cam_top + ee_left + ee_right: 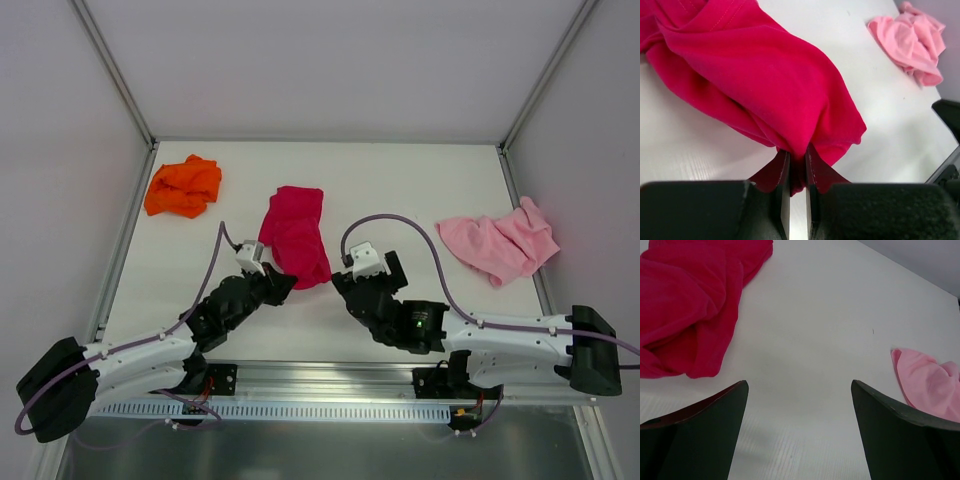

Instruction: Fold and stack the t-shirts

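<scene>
Three t-shirts lie on the table [400, 190]; crumpled orange t-shirt [183, 186] and crumpled pink t-shirt [502, 242] flank crimson t-shirt [296, 235], folded into a strip. Left fingers [784, 200] pinch its near hem; right fingers [705, 425], spread wide beside it, should stay open while left fingers fold that hem away over the shirt.

Count on tabletop [400, 190]:
- t-shirts: 3, namely 1 orange t-shirt [183, 186], 1 crimson t-shirt [296, 235] and 1 pale pink t-shirt [502, 243].
- arms: 2, the left arm [140, 355] and the right arm [510, 340].
- end effectors: 2, the left end effector [283, 284] and the right end effector [342, 283], two fingers each.
- purple cables: 2, the left cable [210, 275] and the right cable [440, 272].
</scene>
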You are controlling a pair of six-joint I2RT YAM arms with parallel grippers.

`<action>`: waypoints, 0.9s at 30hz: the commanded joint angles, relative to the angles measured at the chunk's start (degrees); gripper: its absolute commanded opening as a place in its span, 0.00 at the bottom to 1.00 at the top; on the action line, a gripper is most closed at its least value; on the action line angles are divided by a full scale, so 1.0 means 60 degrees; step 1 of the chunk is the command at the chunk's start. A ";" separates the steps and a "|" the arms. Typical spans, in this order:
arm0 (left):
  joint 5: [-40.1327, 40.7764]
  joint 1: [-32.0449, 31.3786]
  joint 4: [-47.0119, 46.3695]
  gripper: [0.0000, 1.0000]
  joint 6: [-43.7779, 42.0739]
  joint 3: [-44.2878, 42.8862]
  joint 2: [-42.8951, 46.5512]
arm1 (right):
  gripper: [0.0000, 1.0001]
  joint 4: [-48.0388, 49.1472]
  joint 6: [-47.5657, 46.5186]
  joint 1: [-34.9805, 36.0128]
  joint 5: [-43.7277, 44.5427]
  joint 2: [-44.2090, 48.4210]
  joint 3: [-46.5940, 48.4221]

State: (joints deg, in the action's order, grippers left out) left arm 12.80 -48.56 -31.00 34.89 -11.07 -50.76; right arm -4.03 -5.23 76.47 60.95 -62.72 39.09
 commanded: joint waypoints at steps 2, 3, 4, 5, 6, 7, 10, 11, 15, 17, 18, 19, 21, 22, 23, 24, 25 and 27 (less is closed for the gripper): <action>0.0825 -0.0257 0.0714 0.00 -0.0014 -0.0424 0.0185 | 0.89 0.0482 0.0066 -0.0044 0.0169 -0.0196 0.0414; 0.1189 -0.0257 0.0743 0.00 -0.0073 -0.0527 0.0112 | 0.89 0.0482 0.0081 -0.0044 0.0140 -0.0196 0.0414; 0.1381 -0.0257 0.0700 0.00 -0.0190 -0.0644 -0.0005 | 0.89 0.0467 0.0110 -0.0030 0.0154 -0.0211 0.0399; 0.1557 -0.0257 0.0685 0.00 -0.0278 -0.0776 -0.0282 | 0.89 0.0453 0.0125 -0.0044 0.0198 -0.0182 0.0384; 0.1762 -0.0243 0.0641 0.00 -0.0482 -0.1125 -0.0473 | 0.89 0.0452 0.0140 -0.0044 0.0256 -0.0080 0.0312; 0.1865 -0.0242 0.0684 0.00 -0.0571 -0.1346 -0.0664 | 0.89 0.0467 0.0140 -0.0030 0.0286 0.0008 0.0267; 0.2158 -0.0242 0.0714 0.00 -0.0966 -0.2254 -0.1338 | 0.89 0.0496 0.0096 -0.0044 0.0257 0.0374 0.0077; 0.2203 -0.0242 0.0743 0.00 -0.1069 -0.2721 -0.1600 | 0.89 0.0482 0.0096 -0.0044 0.0257 0.0505 0.0033; 0.1940 -0.0242 0.1080 0.00 -0.1362 -0.3764 -0.1837 | 0.89 0.0336 0.0198 -0.0059 0.0417 0.0624 -0.0172; 0.1895 -0.0257 0.1255 0.00 -0.1363 -0.4085 -0.1765 | 0.89 0.0219 0.0272 -0.0088 0.0506 0.0668 -0.0245; 0.1939 -0.0257 0.1314 0.00 -0.1406 -0.4204 -0.1735 | 0.89 0.0204 0.0272 -0.0059 0.0521 0.0711 -0.0260; 0.2041 -0.0257 0.1344 0.00 -0.1479 -0.4437 -0.1764 | 0.89 0.0189 0.0286 -0.0073 0.0521 0.0813 -0.0289; 0.2333 -0.0243 0.1651 0.00 -0.1655 -0.4716 -0.1881 | 0.89 0.0174 0.0287 -0.0088 0.0506 0.0960 -0.0348; 0.2509 -0.0242 0.1695 0.00 -0.1728 -0.4833 -0.2084 | 0.89 0.0189 0.0301 -0.0074 0.0492 0.1077 -0.0392; 0.2757 -0.0242 0.1710 0.00 -0.1801 -0.5052 -0.2202 | 0.89 0.0203 0.0301 -0.0074 0.0462 0.1136 -0.0450; 0.2803 -0.0199 0.1812 0.00 -0.1860 -0.5170 -0.2334 | 0.89 0.0232 0.0301 -0.0074 0.0448 0.1180 -0.0480; 0.2818 -0.0184 0.1827 0.00 -0.1875 -0.5317 -0.2596 | 0.89 0.0218 0.0301 -0.0074 0.0433 0.1239 -0.0495; 0.3037 -0.0169 0.1740 0.00 -0.1861 -0.5376 -0.2847 | 0.89 0.0160 0.0316 -0.0074 0.0447 0.1268 -0.0524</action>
State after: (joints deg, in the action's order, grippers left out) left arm 27.03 -49.82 -19.77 26.02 -40.62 -66.13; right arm -4.14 -4.91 76.23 61.28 -56.62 36.45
